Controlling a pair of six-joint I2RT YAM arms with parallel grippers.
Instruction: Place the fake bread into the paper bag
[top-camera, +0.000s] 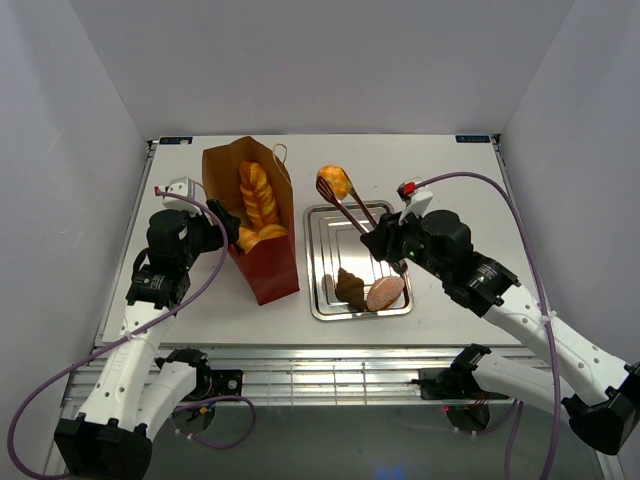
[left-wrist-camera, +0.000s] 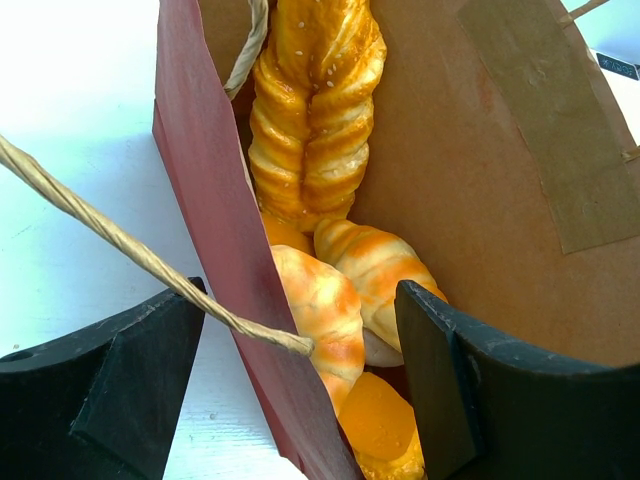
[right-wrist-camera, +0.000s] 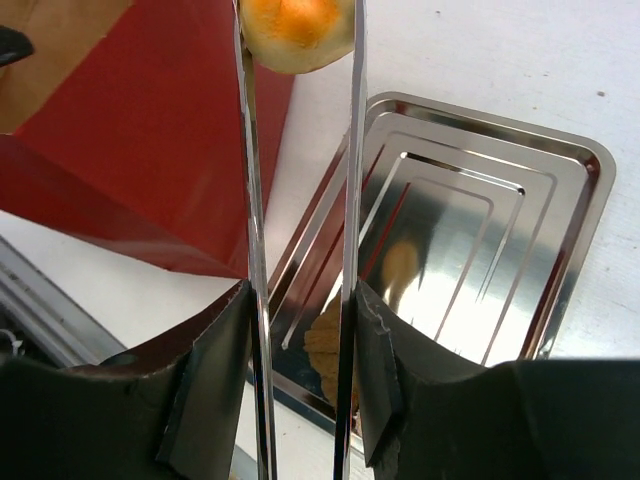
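a: right fingers (right-wrist-camera: 375, 380)?
b: clenched on the tongs (right-wrist-camera: 351, 200), which pinch a round roll (top-camera: 334, 181) at 12 o'clock of the tray (top-camera: 330, 255).
a: left fingers (left-wrist-camera: 110, 390)?
b: released, astride one wall of the paper bag (top-camera: 265, 270), at the tray's 9 o'clock. a braided loaf (top-camera: 256, 195) is inside.

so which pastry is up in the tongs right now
The round golden roll, pinched in the tongs; the dark brown piece and pinkish piece lie in the tray.

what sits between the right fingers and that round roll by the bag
The metal tongs: the right gripper's fingers squeeze their two arms, and the tips clamp the round roll. The right wrist view shows it.
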